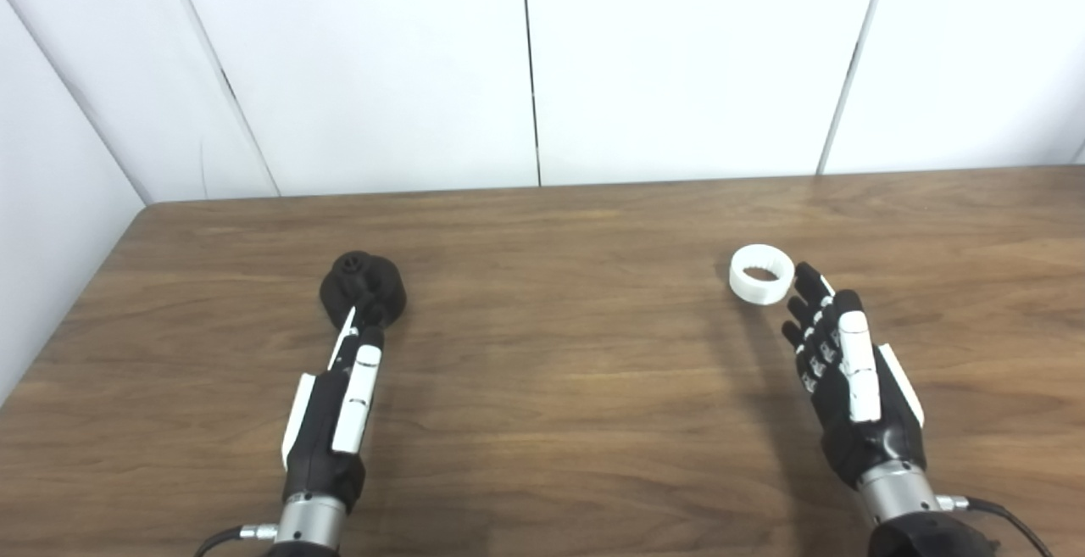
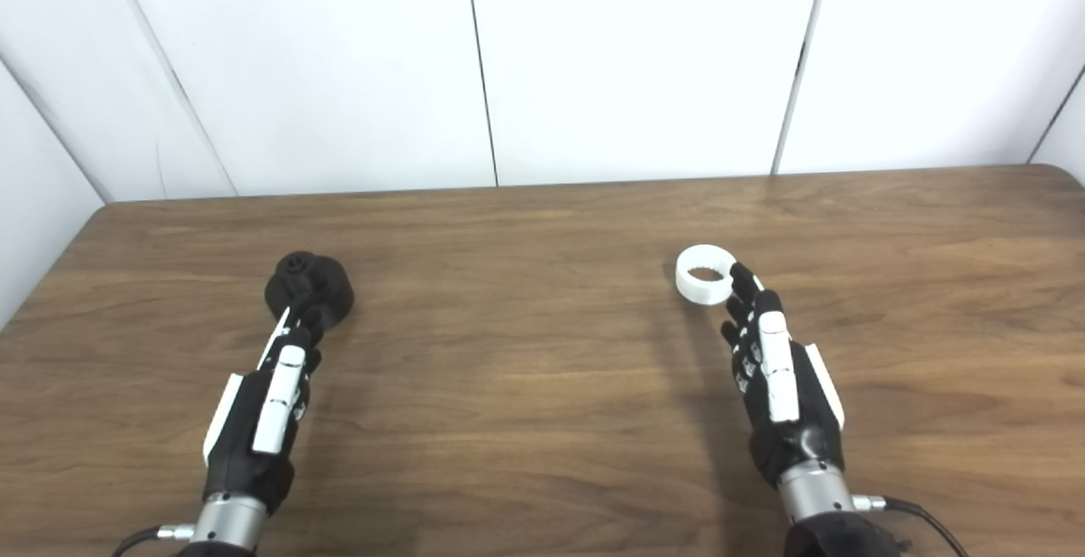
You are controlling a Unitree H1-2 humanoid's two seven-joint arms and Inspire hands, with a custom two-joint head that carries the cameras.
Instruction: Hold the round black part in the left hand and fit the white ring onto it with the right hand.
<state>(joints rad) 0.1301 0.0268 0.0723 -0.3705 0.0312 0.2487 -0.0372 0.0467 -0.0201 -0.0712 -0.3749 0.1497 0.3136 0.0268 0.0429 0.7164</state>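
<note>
Left eye view: the round black part (image 1: 362, 288) sits on the wooden table (image 1: 551, 353), left of centre. The left hand (image 1: 332, 411) stretches flat toward it, fingers straight and close together, fingertips over the part's near edge; touching or just above, I cannot tell. It grips nothing. Over on the right, the white ring (image 1: 761, 274) lies flat on the wood, hole up. The right hand (image 1: 852, 375) has fingers extended and slightly spread, holding nothing, its fingertips just beside the ring's near right rim.

Right eye view: same layout. The black part (image 2: 308, 286) rests ahead of the left hand (image 2: 258, 417), fingertips overlapping its near side. The ring (image 2: 704, 274) stands well apart from the part, with the unclenched right hand (image 2: 784, 387) reaching its edge.
</note>
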